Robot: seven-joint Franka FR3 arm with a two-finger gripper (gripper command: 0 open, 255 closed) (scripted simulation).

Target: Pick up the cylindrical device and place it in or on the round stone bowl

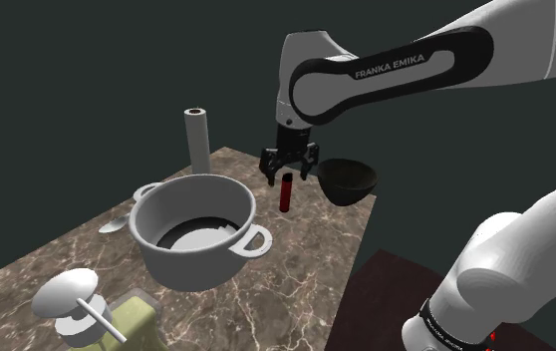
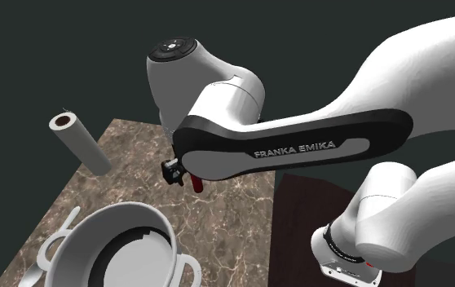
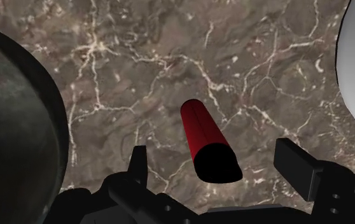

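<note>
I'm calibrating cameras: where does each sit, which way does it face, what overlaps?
Shoulder view: behind the arm, looking down the marble counter at pot, red cylinder, dark bowl; arm, hand show.
Second exterior view: high beside the arm, looking down at pot, paper roll; forearm shows.
Wrist view: on the hand, facing down; open fingers flank the red cylinder.
Shared: red cylinder in all; pot in both exterior views.

Red cylinder (image 1: 285,192) stands upright beside dark bowl (image 1: 349,181).
</note>
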